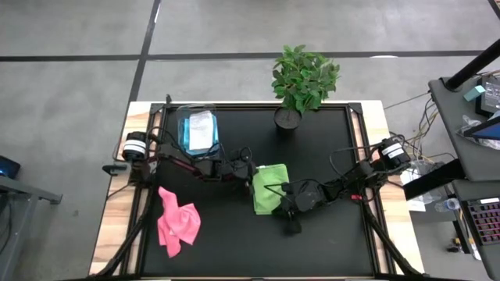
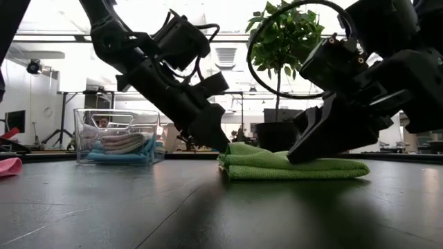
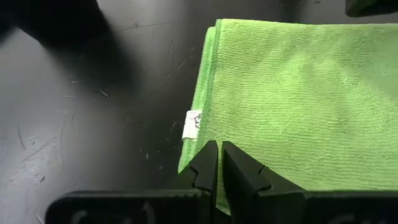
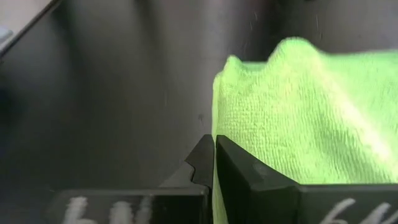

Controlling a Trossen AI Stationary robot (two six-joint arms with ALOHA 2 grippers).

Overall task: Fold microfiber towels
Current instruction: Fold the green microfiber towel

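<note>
Lime green towel (image 1: 269, 188) at centre frame in the high view, already doubled over into a tidy rectangle on the black table (image 1: 328, 242), layered edges stacked at one side and a small white label (image 3: 193, 124) poking out of the seam in the left wrist view. Looks mid-fold, perhaps one more fold or a final flattening away from done (a judgement only).

Left gripper (image 1: 247, 173) at the towel's left edge, just below centre of frame, fingers pinched together on that edge. Right gripper (image 1: 291, 204) at the towel's lower right corner, jaws likewise closed with green cloth caught between them, as the right wrist view shows. In the low view, both tips down on the cloth, one at each end.

Pink towel (image 1: 177, 220) in the lower left of the high view, crumpled and untouched, well apart from the green one; still to be folded. Clear plastic bin (image 1: 196, 129) in the upper left of the table, holding folded cloths, light blue (image 2: 114, 156) at the bottom and a pale one (image 2: 123, 142) on top (exact count not readable). So roughly: several towels folded and binned, green one nearly finished, pink one left.

Potted plant (image 1: 302, 80) at the upper centre edge of the table, clear of the work.
</note>
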